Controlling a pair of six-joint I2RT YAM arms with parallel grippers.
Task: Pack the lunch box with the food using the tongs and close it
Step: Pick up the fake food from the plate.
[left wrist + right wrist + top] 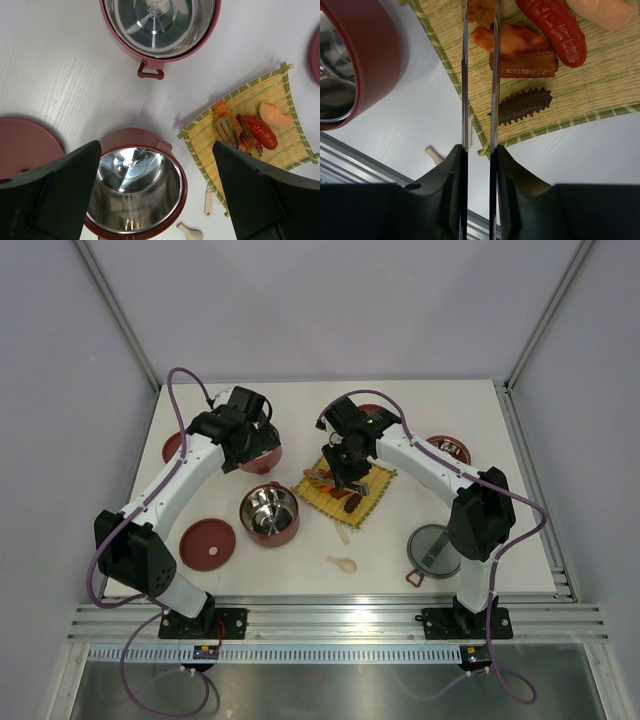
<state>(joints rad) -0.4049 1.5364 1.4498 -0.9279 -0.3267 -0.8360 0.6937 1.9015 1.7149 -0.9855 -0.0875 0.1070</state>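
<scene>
The food lies on a yellow woven mat: a red sausage, an orange piece, a brown strip, a dark serrated piece and a pale peach piece. My right gripper is shut on the silver tongs, whose two arms run up over the mat on either side of an orange fried bit. High over the table, my left gripper is open above an empty lunch box tier. A second empty tier stands beyond it.
Flat red lids lie at the left and back left. The grey top lid with red clips rests at the front right. Another tier stands at the right. A cream spoon lies in front of the mat.
</scene>
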